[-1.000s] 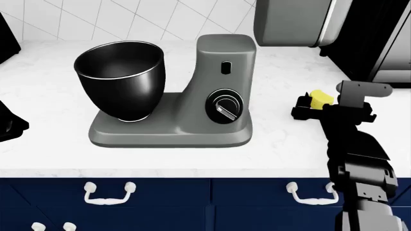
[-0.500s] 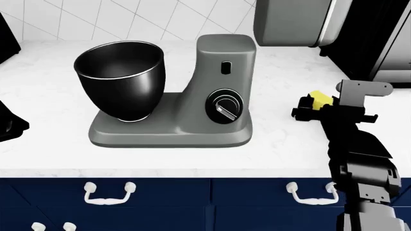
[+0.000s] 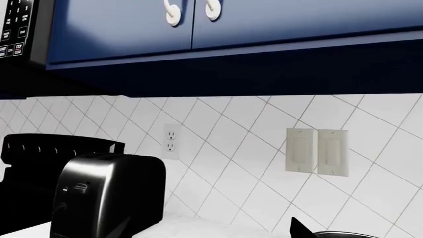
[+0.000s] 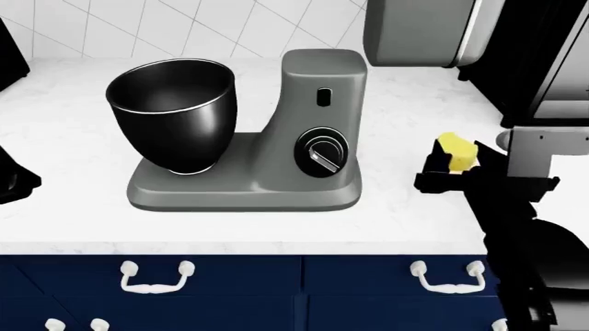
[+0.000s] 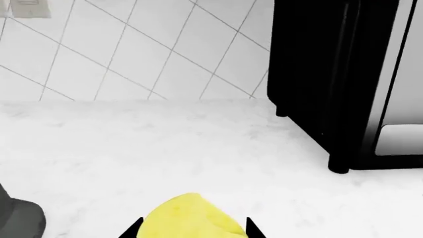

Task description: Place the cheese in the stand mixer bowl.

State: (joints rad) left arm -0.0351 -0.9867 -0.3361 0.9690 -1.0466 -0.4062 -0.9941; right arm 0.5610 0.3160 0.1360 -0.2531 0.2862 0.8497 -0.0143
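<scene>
White marble counter (image 4: pixel 414 214), tiled wall (image 5: pixel 132 49), right hand (image 4: pixel 451 172) gripping cheese (image 4: pixel 457 152), left hand's state unclear

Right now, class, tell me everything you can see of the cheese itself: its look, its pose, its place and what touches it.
The cheese is a small, matte, pale-yellow chunk with a rounded top. It sits between the dark fingers of the right gripper, which close on either side of it; the right wrist view shows a fingertip at each flank. It appears above the white countertop, to the right of the grey mixer and well away from the black bowl. Its underside is hidden, so whether it is lifted is unclear.
</scene>
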